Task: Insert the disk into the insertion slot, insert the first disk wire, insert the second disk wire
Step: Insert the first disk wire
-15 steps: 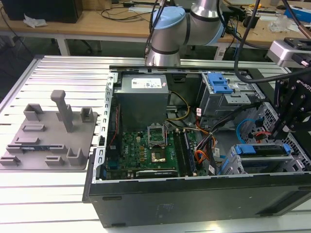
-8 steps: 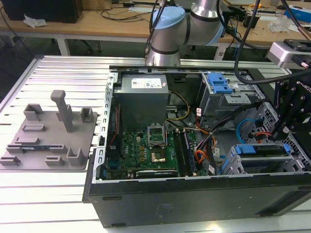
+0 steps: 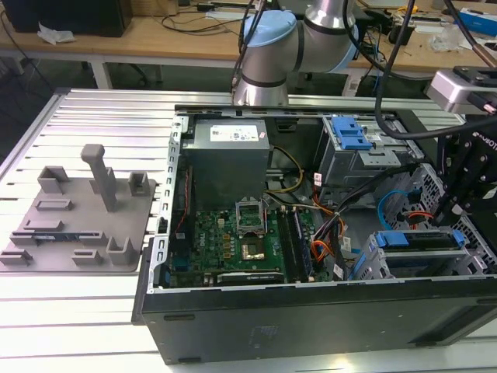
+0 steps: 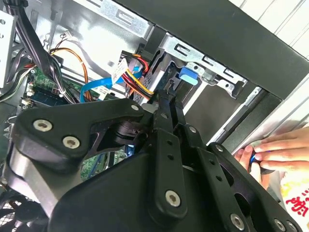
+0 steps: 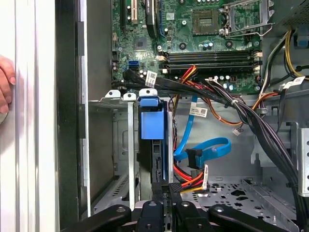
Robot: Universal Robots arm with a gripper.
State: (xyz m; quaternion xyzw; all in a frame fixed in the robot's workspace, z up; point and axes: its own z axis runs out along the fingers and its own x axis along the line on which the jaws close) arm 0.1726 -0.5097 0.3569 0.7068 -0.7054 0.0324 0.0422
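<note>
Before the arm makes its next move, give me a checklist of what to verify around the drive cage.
1. Silver hard drive in blue plastic carrier seated in grey perforated sheet-metal cage: ok.
2. Black end effector close to the drive's end: ok.
3. Blue flat cable plugged into the drive: not ok, its end hangs apart.
4. Person's hand clear of the black computer case: not ok, beside its outer wall.

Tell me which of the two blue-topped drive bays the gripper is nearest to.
The insertion slot holding the disk, at the exterior view's lower right; the gripper hangs right by it. The blue-latched bay sits farther back.
</note>
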